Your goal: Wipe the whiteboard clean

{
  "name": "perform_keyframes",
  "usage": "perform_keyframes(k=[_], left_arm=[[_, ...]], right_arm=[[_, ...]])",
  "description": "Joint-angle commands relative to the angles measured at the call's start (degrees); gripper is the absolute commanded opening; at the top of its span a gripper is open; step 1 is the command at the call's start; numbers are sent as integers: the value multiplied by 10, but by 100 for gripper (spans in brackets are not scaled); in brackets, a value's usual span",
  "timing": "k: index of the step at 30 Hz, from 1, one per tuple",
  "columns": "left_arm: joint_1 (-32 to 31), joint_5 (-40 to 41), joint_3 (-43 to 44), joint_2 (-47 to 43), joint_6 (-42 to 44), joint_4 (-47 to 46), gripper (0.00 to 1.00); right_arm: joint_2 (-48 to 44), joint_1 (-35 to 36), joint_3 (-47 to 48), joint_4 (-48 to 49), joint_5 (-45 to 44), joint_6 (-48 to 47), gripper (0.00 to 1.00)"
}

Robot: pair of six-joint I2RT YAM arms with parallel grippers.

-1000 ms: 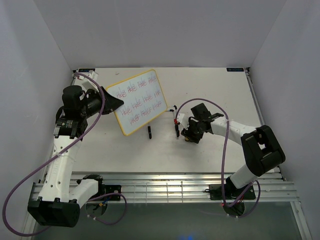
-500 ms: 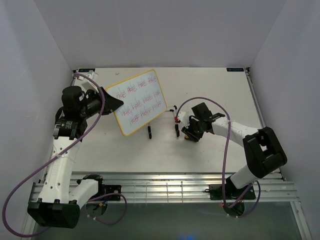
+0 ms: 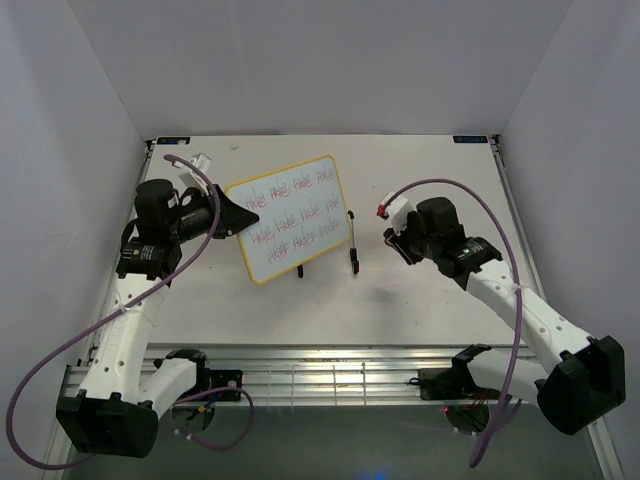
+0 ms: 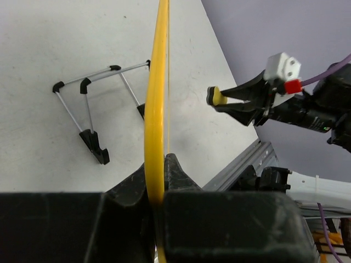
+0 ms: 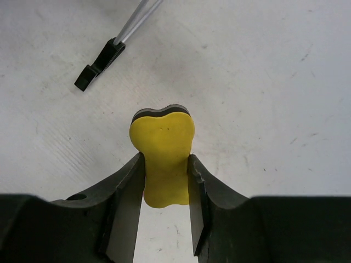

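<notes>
Yellow foam is what my right gripper (image 5: 164, 164) is closed on. The sponge eraser (image 5: 162, 148) sits pinched by its waist between the two fingers, its rounded head sticking out past the tips so that the foam, not my fingers, would meet a surface. My left gripper (image 4: 158, 178) is clamped narrow on the whiteboard (image 3: 296, 215), biting the yellow frame at its left edge. It holds the board clear of the table (image 3: 430, 170) and tilted, with the written face turned up toward the overhead camera and toward my other arm. I judge that is the point of the hold: one arm steadies the board in the air so the other can press and rub without it sliding away. From my left wrist I see the board edge-on, a thin yellow line, with the eraser off to the face side, well apart from it. Pink-red handwriting covers the face in rows and none of it looks wiped, so I take the erasing as not yet begun. The black wire stand (image 3: 352, 240) rests on the table by the board's lower right edge; I cannot tell whether the board touches it. Next I would have to bring the eraser flat onto the writing, and pressing too hard could twist the board in my one-edge grip.
</notes>
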State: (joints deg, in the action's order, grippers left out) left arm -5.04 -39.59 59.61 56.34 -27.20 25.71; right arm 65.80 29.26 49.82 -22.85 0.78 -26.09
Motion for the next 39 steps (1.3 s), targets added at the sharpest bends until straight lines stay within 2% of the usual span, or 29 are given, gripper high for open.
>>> perform_keyframes(k=[1, 3, 5, 7, 12, 18, 20, 23, 26, 30, 39], left_arm=[[-11, -74, -23, -19, -7, -76, 0], [-21, -86, -35, -17, -5, -81, 0], [-30, -90, -52, -18, 0, -83, 0], [-37, -105, -76, -20, -1, -90, 0], [-65, -114, -132, -30, -16, -138, 0], [-78, -112, -178, -25, -27, -178, 0], [-84, -116, -184, -18, -26, -191, 0], [-93, -128, -198, -13, -23, -212, 0], [-99, -142, -209, -11, -21, -228, 0], [-103, -145, -213, -8, -19, -234, 0], [-109, -162, -224, -3, -21, -252, 0]], right_arm=[[-54, -3, 33, -8, -25, 56, 25], [-70, -3, 40, -9, -16, 85, 23], [-86, -3, 50, -13, -8, 102, 18], [-95, -3, 55, -10, 37, 134, 8], [-107, 8, 48, 70, 176, 218, 8], [-96, 57, 19, 177, 167, 345, 8], [-83, 114, 14, 221, 144, 364, 8], [-52, 196, 12, 281, 48, 355, 8], [-21, 249, 14, 330, 7, 344, 8], [45, 297, 58, 327, -83, 319, 8], [140, 338, 127, 311, -161, 283, 8]])
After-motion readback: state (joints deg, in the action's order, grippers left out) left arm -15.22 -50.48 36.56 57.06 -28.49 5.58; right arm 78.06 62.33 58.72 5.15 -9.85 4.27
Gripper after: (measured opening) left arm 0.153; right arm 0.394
